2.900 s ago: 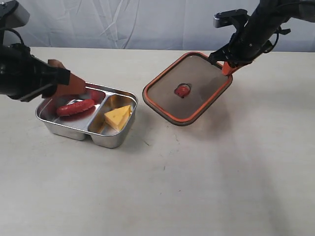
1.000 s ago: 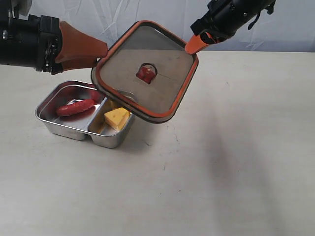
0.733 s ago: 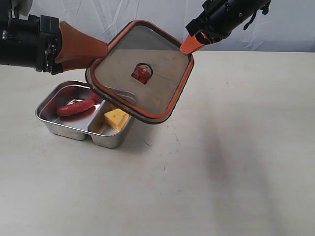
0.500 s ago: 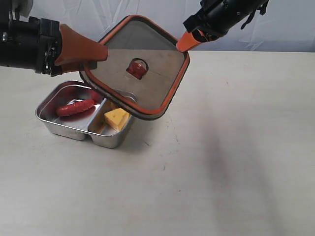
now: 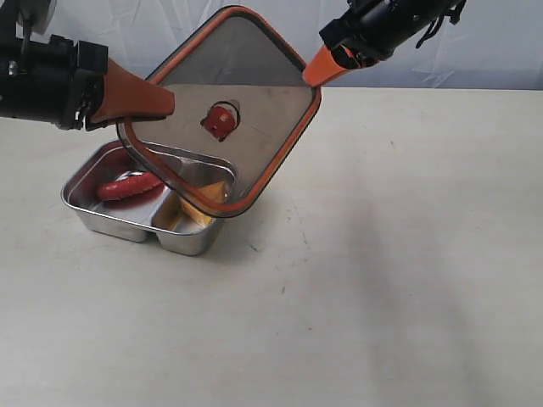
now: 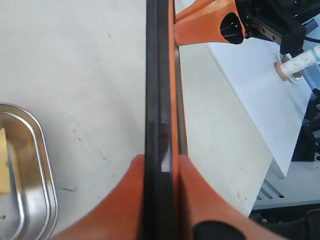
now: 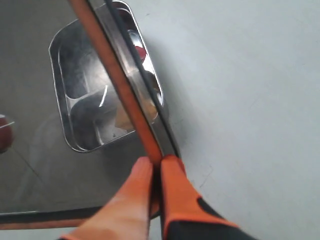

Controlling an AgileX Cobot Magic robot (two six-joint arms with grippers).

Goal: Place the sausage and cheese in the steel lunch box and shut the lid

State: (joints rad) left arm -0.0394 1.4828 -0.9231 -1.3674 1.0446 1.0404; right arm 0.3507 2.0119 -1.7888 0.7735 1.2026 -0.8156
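Note:
The dark translucent lid (image 5: 246,93) with its orange rim hangs tilted above the steel lunch box (image 5: 85,209). My left gripper (image 5: 166,101) is shut on the lid's left corner; in the left wrist view its fingers (image 6: 197,195) pinch the edge-on lid (image 6: 160,75). At the lid's upper right corner my right gripper (image 5: 316,75) is shut on the rim (image 7: 120,90). The sausage (image 5: 127,186) lies in the larger compartment. The cheese (image 5: 193,214) sits in the smaller one, partly behind the lid's lower corner.
A pale tabletop (image 5: 382,271) spreads to the right of the box and in front of it. A grey cloth backdrop (image 5: 254,34) hangs behind the table. Past the table edge in the left wrist view stands some equipment (image 6: 300,150).
The lid has moved left over the box and tipped up steeper. My left gripper has closed on its left corner. My right gripper has kept its grip.

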